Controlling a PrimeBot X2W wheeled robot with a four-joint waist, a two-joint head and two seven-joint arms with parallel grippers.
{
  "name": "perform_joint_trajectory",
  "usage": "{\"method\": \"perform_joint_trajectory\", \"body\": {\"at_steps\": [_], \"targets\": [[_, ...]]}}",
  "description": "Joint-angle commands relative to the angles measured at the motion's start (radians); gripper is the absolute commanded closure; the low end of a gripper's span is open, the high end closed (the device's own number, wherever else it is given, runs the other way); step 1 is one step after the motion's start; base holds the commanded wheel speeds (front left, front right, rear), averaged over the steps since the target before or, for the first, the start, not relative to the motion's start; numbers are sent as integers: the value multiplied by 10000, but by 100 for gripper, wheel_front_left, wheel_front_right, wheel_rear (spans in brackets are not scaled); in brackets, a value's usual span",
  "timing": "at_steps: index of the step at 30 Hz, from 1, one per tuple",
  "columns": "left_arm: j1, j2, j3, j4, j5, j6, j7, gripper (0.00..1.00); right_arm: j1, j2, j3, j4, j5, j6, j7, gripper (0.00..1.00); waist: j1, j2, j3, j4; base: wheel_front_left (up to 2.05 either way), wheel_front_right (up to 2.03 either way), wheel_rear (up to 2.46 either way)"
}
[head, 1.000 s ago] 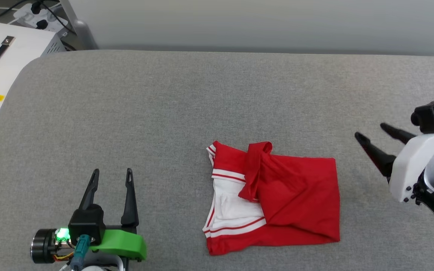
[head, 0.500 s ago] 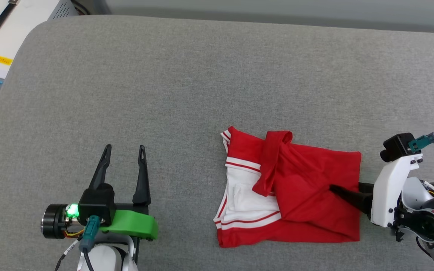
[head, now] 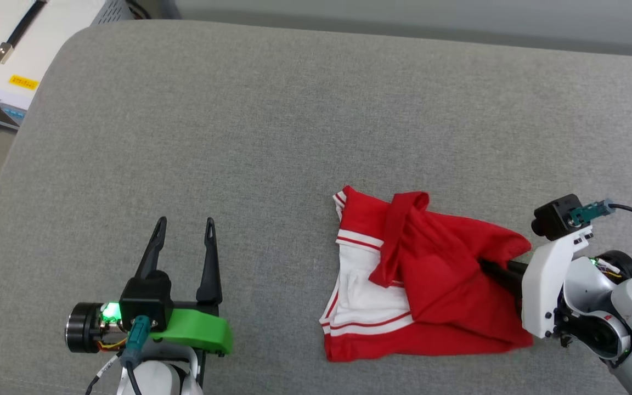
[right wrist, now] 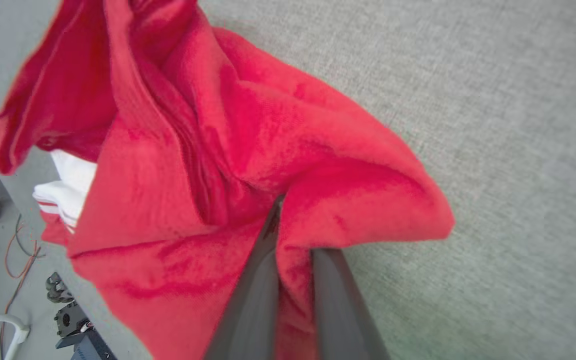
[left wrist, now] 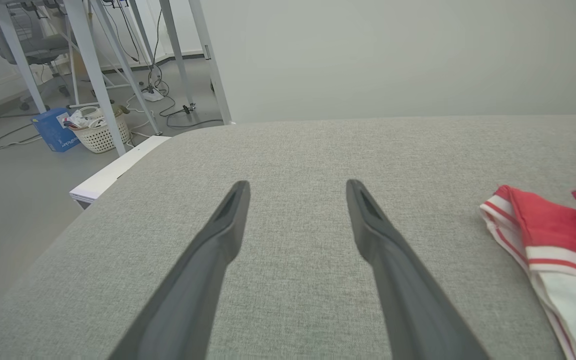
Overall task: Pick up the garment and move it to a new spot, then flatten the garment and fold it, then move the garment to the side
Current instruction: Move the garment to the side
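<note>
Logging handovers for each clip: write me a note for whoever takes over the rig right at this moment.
Left gripper: open, over the grey padded surface, apart from the garment.
Right gripper: shut on the right edge of the garment; the cloth bunches up around its fingers.
Garment: rumpled and loosely doubled over, on the near right part of the surface.
Done: the grip.
Left: lift and move it, flatten, fold, set it aside.
</note>
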Motion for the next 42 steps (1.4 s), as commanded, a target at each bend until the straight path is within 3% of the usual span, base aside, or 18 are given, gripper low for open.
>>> {"method": "perform_joint_trajectory", "body": {"at_steps": [1, 5, 12, 20, 28, 32, 37, 42], "targets": [[142, -26, 12, 26, 44, -14, -59, 0, -311, -139, 186, -183, -113, -7, -215, 100, 0, 0, -473, -315, 0, 0, 0], [439, -34, 86, 10, -22, -4, -59, 0, -970, -852, 793, -1138, -379, -7, -524, 100, 0, 0, -873, -925, 0, 0, 0], [539, -31, 176, -213, -26, 11, -59, 0, -1719, -1979, 1382, -2460, -517, -7, -147, 100, 0, 0, -763, -2120, 0, 0, 0], [122, 85, 280, -682, 114, 50, -59, 0, -2315, -2684, 949, -2418, -363, -7, -143, 100, 0, 0, 317, -3229, 0, 0, 0], [-763, 407, 284, -1222, 317, -36, -59, 0, -2949, -3528, 408, -649, -700, -7, -497, 100, 0, 0, 1965, -3425, 0, 0, 0], [-1207, 583, 257, -1456, 390, -99, -59, 0, -3618, -3973, 127, 823, -1125, -7, -887, 100, 0, 0, 2624, -3302, 0, 0, 0], [-1544, 704, 248, -1779, 438, -77, -59, 0, -4403, -4239, -172, 2525, -1441, -7, -1131, 100, 0, 0, 3244, -3156, 0, 0, 0], [-1717, 750, 230, -2010, 456, -13, -59, 0, -5107, -4047, -788, 4124, -1452, -7, -1494, 100, 0, 0, 3575, -3017, 0, 0, 0]]}}
